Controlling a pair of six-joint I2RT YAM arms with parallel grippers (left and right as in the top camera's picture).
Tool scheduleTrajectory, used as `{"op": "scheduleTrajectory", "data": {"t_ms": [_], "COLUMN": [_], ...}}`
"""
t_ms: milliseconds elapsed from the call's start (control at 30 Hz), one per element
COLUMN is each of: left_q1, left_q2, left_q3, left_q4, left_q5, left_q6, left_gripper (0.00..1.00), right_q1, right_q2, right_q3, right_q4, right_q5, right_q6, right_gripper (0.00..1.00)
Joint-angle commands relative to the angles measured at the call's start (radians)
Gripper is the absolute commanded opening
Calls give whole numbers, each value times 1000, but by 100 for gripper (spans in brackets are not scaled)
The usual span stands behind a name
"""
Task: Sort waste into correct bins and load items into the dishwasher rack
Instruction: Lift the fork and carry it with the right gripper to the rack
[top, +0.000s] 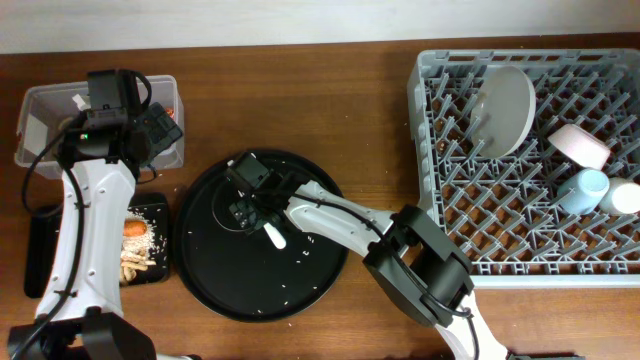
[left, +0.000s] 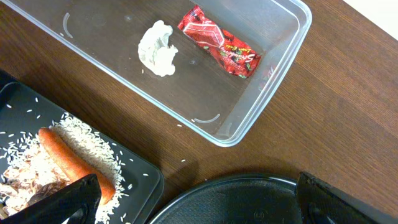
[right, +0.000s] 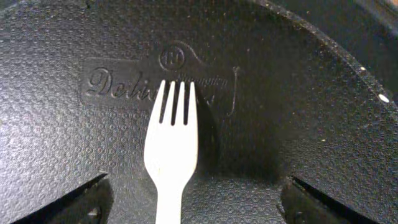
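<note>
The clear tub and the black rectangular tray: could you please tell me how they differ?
The tub is clear with tall walls; the tray is black and shallow. The tub holds a tissue and a red wrapper; the tray holds rice and a carrot. Both are rectangular and sit close together.

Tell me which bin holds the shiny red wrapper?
The clear plastic rectangular tub, with the crumpled white tissue too. The flat black rectangular tray holds white rice and an orange carrot.

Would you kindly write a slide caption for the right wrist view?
Open right gripper poised over the white plastic fork lying on the embossed round black tray.
</note>
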Motion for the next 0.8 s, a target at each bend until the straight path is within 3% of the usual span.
{"op": "scheduleTrajectory", "data": {"t_ms": [0,133,233,333,400,767], "left_q1": [3,3,3,3,3,3], "left_q2": [3,3,3,3,3,3], "left_q3": [2,2,2,2,3,2], "left_q4": [-1,-1,-1,-1,-1,-1], "left_q5": [6,6,6,6,6,6], "left_q6": [-6,-6,-6,-6,-6,-6], "left_gripper": [99,99,99,99,99,99], "right_q1": [0,0,17,35,38,36], "right_q2": [56,84,84,84,84,65], "right_q3": [-5,-5,-5,-5,-3,58], "right_q4": [-1,-16,-39,-57,-69,-155], "right_q5": [39,43,95,111,117,117], "right_q6": [-7,-7,-6,0,32,39], "right_gripper": [87,82,61,52,35,15]}}
